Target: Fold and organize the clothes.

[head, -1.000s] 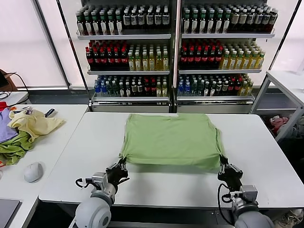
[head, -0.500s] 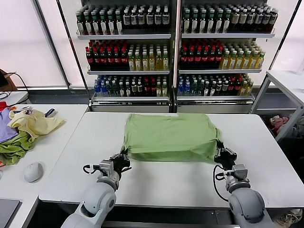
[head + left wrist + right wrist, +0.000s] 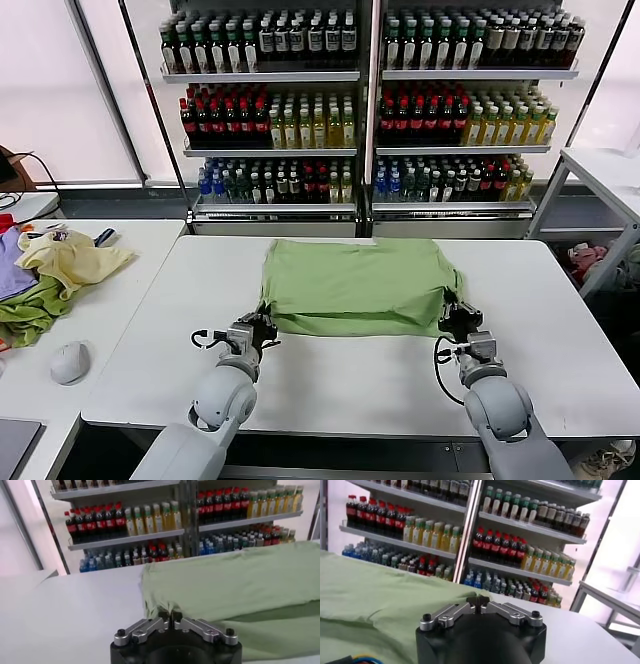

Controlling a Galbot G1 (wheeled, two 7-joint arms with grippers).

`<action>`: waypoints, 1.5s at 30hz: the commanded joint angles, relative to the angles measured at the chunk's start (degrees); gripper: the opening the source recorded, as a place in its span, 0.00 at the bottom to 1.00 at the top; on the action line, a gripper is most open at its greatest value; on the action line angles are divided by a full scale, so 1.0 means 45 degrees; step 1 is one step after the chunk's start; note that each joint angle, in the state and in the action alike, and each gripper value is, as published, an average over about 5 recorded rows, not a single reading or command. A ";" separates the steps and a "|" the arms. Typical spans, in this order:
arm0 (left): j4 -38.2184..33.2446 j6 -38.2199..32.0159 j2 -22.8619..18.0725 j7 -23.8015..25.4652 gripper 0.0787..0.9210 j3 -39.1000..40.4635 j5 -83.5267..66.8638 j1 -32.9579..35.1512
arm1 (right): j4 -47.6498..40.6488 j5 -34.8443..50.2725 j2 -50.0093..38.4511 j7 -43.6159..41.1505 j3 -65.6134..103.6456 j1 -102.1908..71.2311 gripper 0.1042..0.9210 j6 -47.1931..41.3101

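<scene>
The light green shirt [image 3: 355, 285] lies on the white table [image 3: 350, 385], its near edge doubled over. My left gripper [image 3: 263, 324] sits low at the shirt's near left corner. In the left wrist view the left gripper [image 3: 170, 614] has its jaws almost together with a sliver of the shirt [image 3: 240, 585] pinched between the tips. My right gripper [image 3: 449, 312] is at the near right corner. Seen from the right wrist, the right gripper [image 3: 479, 599] shows only a thin slit between its tips, right at the edge of the shirt [image 3: 370, 595].
A heap of yellow, green and purple garments [image 3: 50, 275] and a grey mouse [image 3: 70, 362] lie on the side table to the left. Bottle shelves [image 3: 370, 110] stand behind the table. A white rack [image 3: 610, 170] is at the far right.
Both grippers have carried the shirt's near edge away from me and down towards the table. The raised fold is still held up at its corners and the shirt looks shorter.
</scene>
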 commanded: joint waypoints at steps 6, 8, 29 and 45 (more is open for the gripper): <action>-0.0449 -0.0261 -0.0023 -0.0062 0.44 -0.0177 0.0366 0.0479 | 0.0596 -0.0634 0.0072 -0.0154 0.0313 -0.0734 0.42 -0.0003; -0.0821 -0.0259 -0.0005 -0.0121 0.51 -0.0333 0.0317 0.0833 | 0.0930 -0.0411 0.0082 -0.0106 0.0637 -0.1137 0.49 0.0140; 0.0624 0.0669 -0.0271 -0.0481 0.87 -0.0580 -0.1435 -0.0076 | -0.0060 0.2338 0.0080 0.0450 0.1220 -0.1009 0.77 -0.2328; 0.1170 0.0827 0.0004 -0.0404 0.37 -0.0479 -0.2573 -0.0173 | -0.0500 0.3393 -0.0044 0.0426 0.0857 -0.0601 0.21 -0.2642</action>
